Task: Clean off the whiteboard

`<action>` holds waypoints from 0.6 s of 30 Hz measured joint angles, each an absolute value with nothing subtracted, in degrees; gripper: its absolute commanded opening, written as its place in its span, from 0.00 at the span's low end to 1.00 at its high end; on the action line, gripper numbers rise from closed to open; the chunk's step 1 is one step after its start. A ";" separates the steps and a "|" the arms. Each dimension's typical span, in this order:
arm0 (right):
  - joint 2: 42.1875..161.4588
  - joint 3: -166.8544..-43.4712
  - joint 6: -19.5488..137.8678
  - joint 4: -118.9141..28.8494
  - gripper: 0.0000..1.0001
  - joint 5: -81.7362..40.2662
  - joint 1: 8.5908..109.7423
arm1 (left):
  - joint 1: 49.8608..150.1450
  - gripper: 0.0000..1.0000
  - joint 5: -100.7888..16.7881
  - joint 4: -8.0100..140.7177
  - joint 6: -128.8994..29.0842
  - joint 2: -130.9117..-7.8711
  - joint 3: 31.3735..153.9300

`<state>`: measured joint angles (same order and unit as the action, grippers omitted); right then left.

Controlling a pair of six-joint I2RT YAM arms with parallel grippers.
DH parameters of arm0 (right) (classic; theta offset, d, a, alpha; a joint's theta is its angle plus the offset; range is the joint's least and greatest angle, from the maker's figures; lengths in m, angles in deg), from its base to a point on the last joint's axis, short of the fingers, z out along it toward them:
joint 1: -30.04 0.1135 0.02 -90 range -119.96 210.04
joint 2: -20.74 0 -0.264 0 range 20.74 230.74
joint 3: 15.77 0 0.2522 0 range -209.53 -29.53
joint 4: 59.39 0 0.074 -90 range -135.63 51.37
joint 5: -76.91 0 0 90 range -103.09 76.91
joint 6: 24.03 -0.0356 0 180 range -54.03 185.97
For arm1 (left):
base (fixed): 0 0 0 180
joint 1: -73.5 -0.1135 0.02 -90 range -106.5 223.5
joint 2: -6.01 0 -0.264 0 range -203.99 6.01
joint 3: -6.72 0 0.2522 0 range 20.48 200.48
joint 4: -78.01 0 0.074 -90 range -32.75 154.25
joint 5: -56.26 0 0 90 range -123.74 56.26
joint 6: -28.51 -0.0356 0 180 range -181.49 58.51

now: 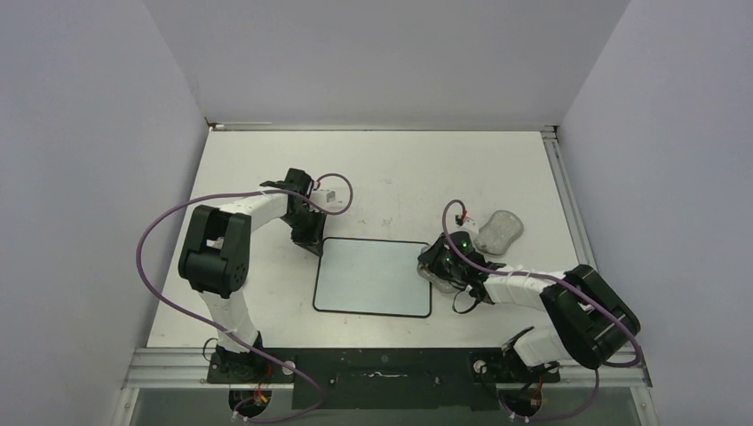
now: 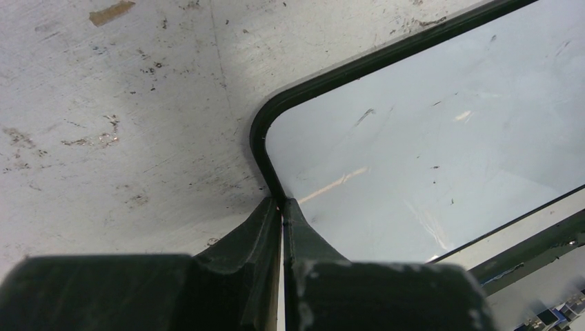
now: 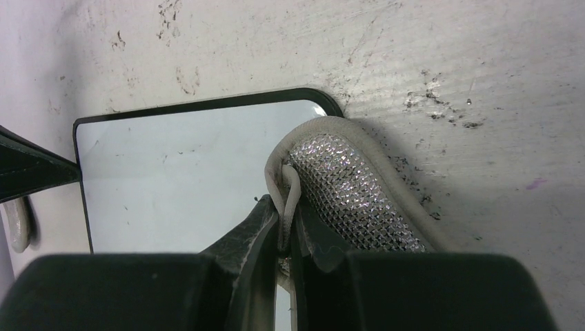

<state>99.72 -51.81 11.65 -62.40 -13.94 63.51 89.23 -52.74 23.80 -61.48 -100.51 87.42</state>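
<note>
The whiteboard (image 1: 373, 277) lies flat in the middle of the table, white with a thin black rim and only faint specks on it. My left gripper (image 1: 313, 244) is at its far left corner, jaws shut on the rim (image 2: 265, 148), as the left wrist view (image 2: 283, 203) shows. My right gripper (image 1: 441, 266) is at the board's right edge, shut on the folded grey rim of a silvery mesh wiping pad (image 3: 352, 186). The pad rests over the board's far right corner (image 3: 179, 172). In the right wrist view the gripper (image 3: 284, 221) pinches the pad's edge.
A grey peanut-shaped lump (image 1: 497, 231) lies on the table right of the board, behind my right gripper. A small grey camera (image 1: 330, 193) sits on the left wrist. White walls close in the table on three sides; a rail runs along the right edge (image 1: 568, 213).
</note>
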 measured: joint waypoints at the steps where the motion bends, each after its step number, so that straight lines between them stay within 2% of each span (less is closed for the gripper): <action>1: 100.16 -51.83 11.80 -62.93 0.05 -13.96 63.64 | 89.23 0.00 -52.72 23.80 -61.50 -100.51 87.42; 6: 108.62 -56.88 10.77 -68.50 0.05 -12.08 67.84 | 89.08 0.00 -52.39 23.72 -61.65 -100.51 87.42; 13: 129.58 -77.84 8.48 -74.25 0.05 -11.03 80.93 | 89.05 0.00 -52.24 23.69 -61.72 -100.48 87.44; 18: 132.53 -82.72 8.70 -72.19 0.05 -12.54 82.62 | 88.99 0.00 -52.22 23.65 -61.80 -100.44 87.44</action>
